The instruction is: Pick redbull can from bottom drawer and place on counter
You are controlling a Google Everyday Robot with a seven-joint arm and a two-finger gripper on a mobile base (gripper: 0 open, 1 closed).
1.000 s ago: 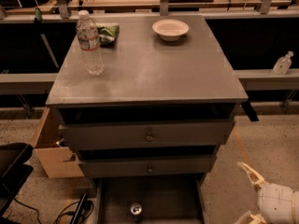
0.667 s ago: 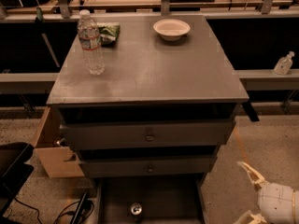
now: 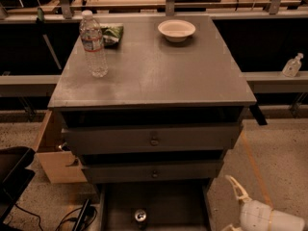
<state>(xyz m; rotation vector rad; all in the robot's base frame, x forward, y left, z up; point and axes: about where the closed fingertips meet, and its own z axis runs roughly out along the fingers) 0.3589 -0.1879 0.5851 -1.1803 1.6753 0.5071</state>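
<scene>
The redbull can point(image 3: 140, 216) stands upright on the dark floor of the open bottom drawer point(image 3: 183, 208), near the lower edge of the view; I see mainly its shiny silver top. The counter point(image 3: 154, 71) is the broad grey metal top of the cabinet. My gripper point(image 3: 232, 203) is at the bottom right, outside and right of the drawer, with one pale curved finger point(image 3: 237, 187) pointing up. It holds nothing.
On the counter stand a clear water bottle point(image 3: 93, 44), a green crumpled bag point(image 3: 112, 34) and a white bowl point(image 3: 176, 30). Two grey drawers with knobs point(image 3: 154, 141) sit above the bottom drawer. A cardboard box point(image 3: 55, 153) is at the cabinet's left, a black chair point(image 3: 12, 177) further left.
</scene>
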